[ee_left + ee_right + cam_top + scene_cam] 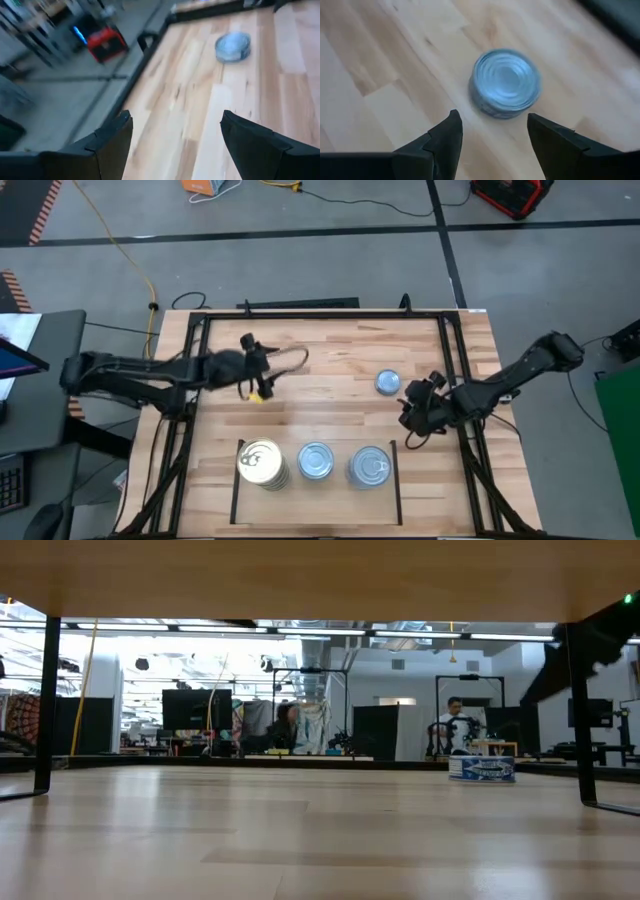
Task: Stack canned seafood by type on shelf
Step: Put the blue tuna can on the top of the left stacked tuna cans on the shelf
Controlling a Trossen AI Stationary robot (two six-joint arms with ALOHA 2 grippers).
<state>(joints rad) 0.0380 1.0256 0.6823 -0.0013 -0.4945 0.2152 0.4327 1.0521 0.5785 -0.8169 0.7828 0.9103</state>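
Wood-plank table (330, 360) inside a black metal frame (320, 314). Shelf (316, 492) at the near edge holds three stacks of cans side by side: gold-topped stack (261, 462), then two silver-topped stacks (316, 461) (370, 466). One loose silver-topped tin (387, 383) sits alone on the planks, blue sides. Right gripper (420, 408) hovers just beside it, jaws wide, nothing held. Left gripper (262, 360) is well apart from the tin, jaws wide, empty
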